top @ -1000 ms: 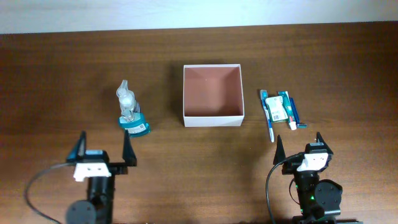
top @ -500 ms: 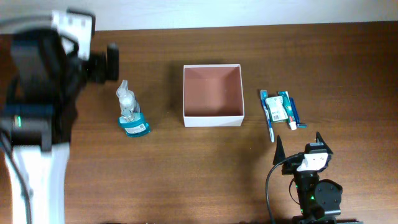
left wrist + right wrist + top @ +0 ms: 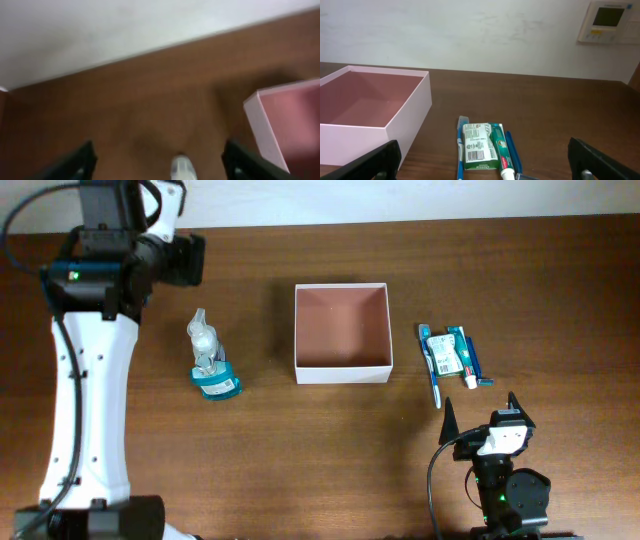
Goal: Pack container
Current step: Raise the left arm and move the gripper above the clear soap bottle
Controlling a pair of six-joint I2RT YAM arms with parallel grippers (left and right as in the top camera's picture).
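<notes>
1. Your container (image 3: 342, 372) sits on the brown surface (image 3: 300, 470) at about mid-width, toward the far edge. It is lidless, with white walls around a pinkish-brown floor.
2. Your left hand (image 3: 159, 161) is open. In the blurred left wrist view its two fingertips stand wide apart and grip nothing, and a pale tip of the clear bottle (image 3: 203, 340) shows low between them.
3. Your left arm (image 3: 88, 410) reaches to the far-left corner, its head beyond the bottle and apart from it.
4. The clear bottle is left of the container, well apart from it, its near end touching a teal pack (image 3: 218, 383).
5. Your right hand (image 3: 481, 418) is open at the near edge and holds nothing.
6. A green-and-white pack (image 3: 450, 355) lies just beyond that hand, right of the container and not touching it. A blue toothbrush (image 3: 435, 385) lies along its left side.
</notes>
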